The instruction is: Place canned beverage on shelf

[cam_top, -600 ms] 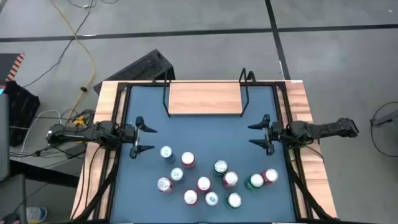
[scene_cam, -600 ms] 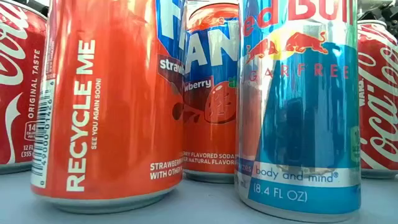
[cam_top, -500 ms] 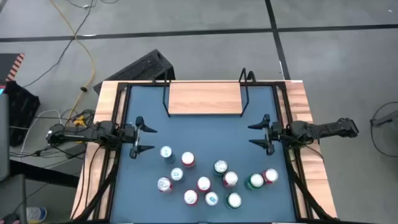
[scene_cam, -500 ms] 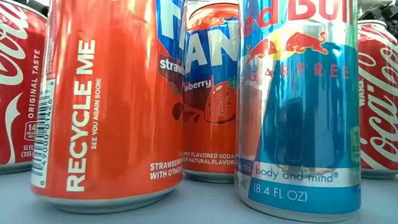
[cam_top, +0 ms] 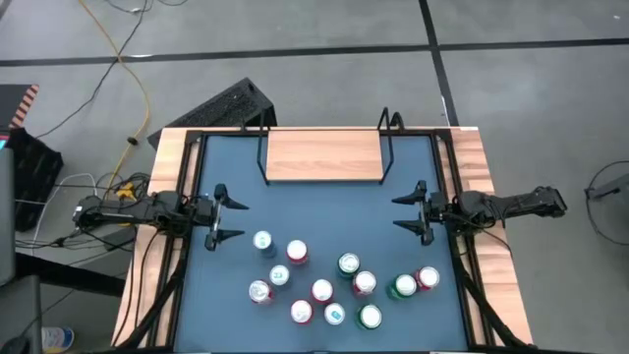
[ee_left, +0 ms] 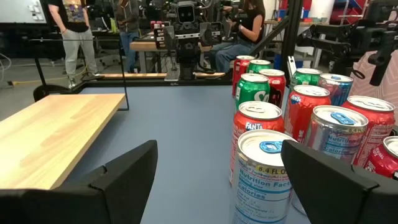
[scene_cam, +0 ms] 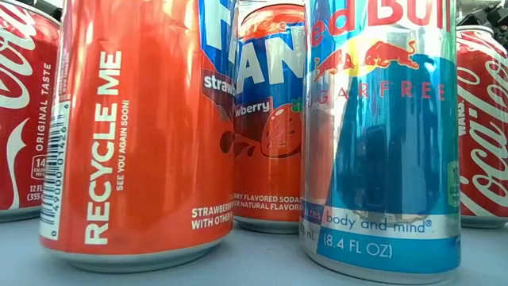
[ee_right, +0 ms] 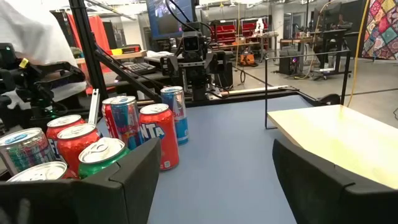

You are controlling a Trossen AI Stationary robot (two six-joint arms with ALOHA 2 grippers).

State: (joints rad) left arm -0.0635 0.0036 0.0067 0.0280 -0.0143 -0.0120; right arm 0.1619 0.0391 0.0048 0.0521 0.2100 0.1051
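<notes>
Nothing has changed over the last half second or so: both arms sit exactly where they were and every can stands in the same spot, so the job has not started and no can has been picked yet. On the left side of the table, the left gripper (cam_top: 225,218) hangs at the table's edge with its fingers spread wide and nothing between them. The nearest can (cam_top: 262,241) stands just beside it, a little nearer the front; through the wrist camera that silver and blue can (ee_left: 267,168) fills the space just ahead of the open fingers, with an orange can (ee_left: 257,134) right behind it. The rest of the cans (cam_top: 324,280) stand upright in a loose cluster across the front half of the table, between the two arms. The shelf (cam_top: 324,155), a bare wooden board with black wire ends, lies at the back middle of the table, well apart from the cans and with none on it. On the right, the right gripper (cam_top: 414,212) waits at the opposite edge, equally wide open and empty, with a red can (cam_top: 427,278) and a green one (cam_top: 404,287) near it toward the front.
</notes>
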